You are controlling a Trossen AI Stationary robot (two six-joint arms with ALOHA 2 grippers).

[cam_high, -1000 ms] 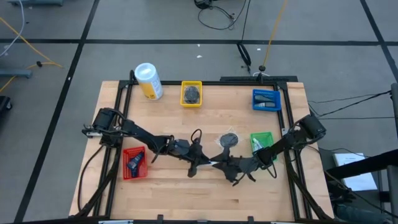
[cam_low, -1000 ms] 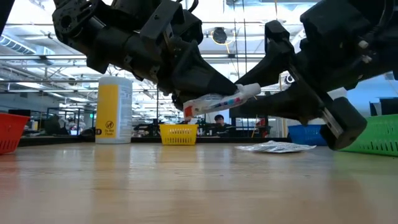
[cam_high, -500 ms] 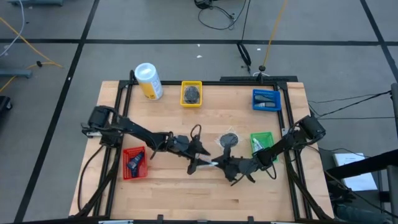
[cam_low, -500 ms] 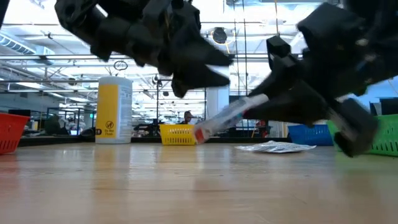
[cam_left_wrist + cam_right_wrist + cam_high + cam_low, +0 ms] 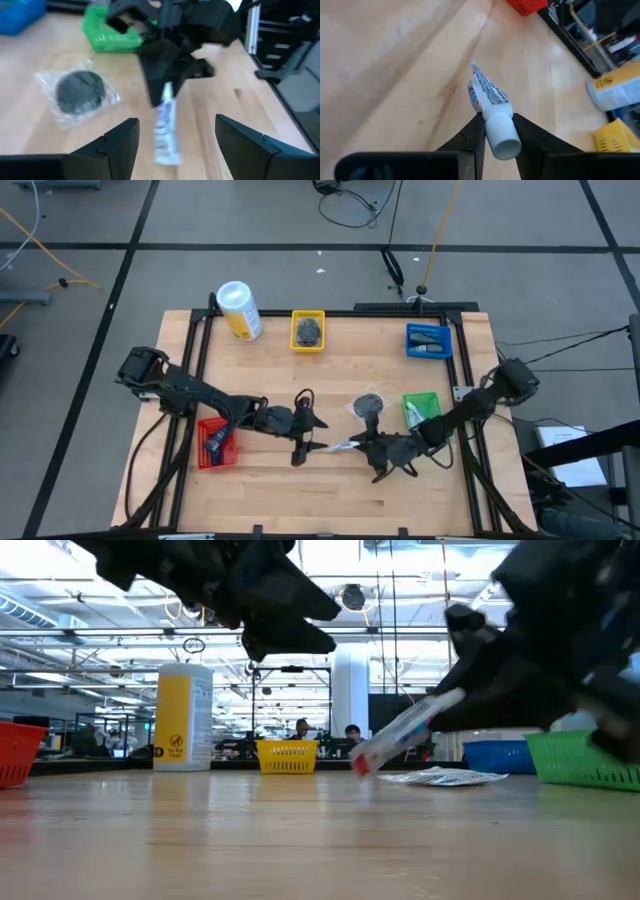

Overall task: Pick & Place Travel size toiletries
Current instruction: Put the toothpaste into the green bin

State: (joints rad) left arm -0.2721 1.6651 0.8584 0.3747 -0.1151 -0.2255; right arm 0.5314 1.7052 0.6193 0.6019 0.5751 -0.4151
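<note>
Now the left gripper [image 5: 303, 438], jaws apart, has released the smooth white tube [image 5: 490, 105]; right gripper [image 5: 498, 131] clamps its ribbed cap, lower centre.

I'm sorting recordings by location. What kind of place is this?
Probably a robotics lab or open workshop: a wooden table in a black frame, cables on a grey floor, and bright ceiling lights behind.

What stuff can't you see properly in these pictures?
- Printing on the tube: too small in the right wrist view, blurred in the left wrist view.
- Contents of the red tray: dark and too small from above.
- Right hand fingers in the low view: blurred.
- Yellow tray contents: only a dark lump.
</note>
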